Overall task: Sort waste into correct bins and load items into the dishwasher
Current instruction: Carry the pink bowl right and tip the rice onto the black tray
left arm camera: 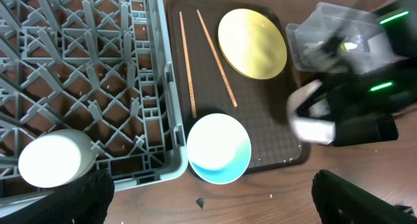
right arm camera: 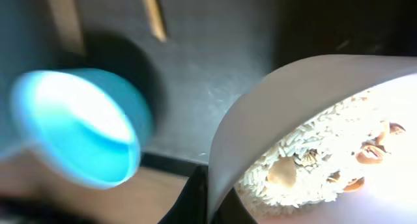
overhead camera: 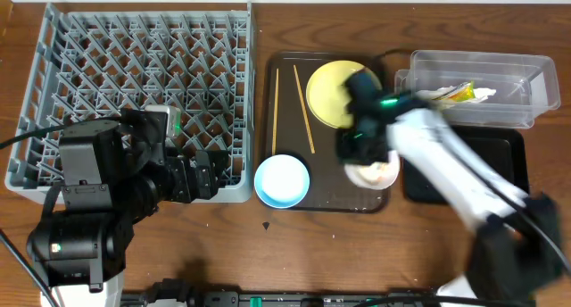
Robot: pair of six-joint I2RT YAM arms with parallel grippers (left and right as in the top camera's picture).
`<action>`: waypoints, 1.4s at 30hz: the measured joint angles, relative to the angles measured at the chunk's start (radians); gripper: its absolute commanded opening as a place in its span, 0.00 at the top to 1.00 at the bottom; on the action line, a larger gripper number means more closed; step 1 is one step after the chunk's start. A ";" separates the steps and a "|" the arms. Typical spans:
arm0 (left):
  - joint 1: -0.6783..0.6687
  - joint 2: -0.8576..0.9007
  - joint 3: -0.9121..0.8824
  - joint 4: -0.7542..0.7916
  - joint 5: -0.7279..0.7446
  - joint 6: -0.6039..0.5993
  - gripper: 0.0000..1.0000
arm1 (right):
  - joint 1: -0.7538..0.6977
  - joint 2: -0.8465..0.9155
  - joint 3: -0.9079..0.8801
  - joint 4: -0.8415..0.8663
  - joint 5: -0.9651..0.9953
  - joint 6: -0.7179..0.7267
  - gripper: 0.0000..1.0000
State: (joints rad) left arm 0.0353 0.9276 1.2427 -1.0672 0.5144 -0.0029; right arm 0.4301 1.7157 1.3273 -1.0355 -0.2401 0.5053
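Observation:
My right gripper (overhead camera: pixel 361 151) is shut on the rim of the white bowl (overhead camera: pixel 373 173), over the front right of the brown serving tray. In the right wrist view the fingers (right arm camera: pixel 218 198) pinch the rim and beige food scraps (right arm camera: pixel 313 165) lie in the bowl (right arm camera: pixel 260 120). The light blue bowl (overhead camera: pixel 282 180), two chopsticks (overhead camera: pixel 304 120) and the yellow plate (overhead camera: pixel 328 95) lie on the serving tray. The small white cup (left arm camera: pixel 49 160) stands in the grey dish rack (overhead camera: pixel 134 66). My left gripper (left arm camera: pixel 208 208) is open and empty, over the right side of the rack.
The brown serving tray (overhead camera: pixel 290 75) lies right of the rack. The clear tub (overhead camera: pixel 513 79) at the back right holds the snack wrapper (overhead camera: pixel 457 93) and white tissue (overhead camera: pixel 484 95). The black tray (overhead camera: pixel 486 155) lies in front of the tub, partly under my right arm.

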 measured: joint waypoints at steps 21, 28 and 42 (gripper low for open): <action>0.000 0.000 0.000 0.000 0.003 0.000 0.02 | -0.780 -0.164 -0.342 0.260 -0.766 -0.468 0.99; 0.000 0.000 0.000 0.000 0.003 0.000 0.01 | -0.958 -0.160 -0.472 0.418 -0.969 -0.493 0.99; 0.000 0.000 0.000 0.000 0.003 0.000 0.01 | -1.045 -0.160 -0.546 0.422 -1.204 -0.695 0.99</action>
State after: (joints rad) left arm 0.0353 0.9276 1.2427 -1.0676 0.5175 -0.0025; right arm -0.6151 1.5555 0.7818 -0.6140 -1.4445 -0.1898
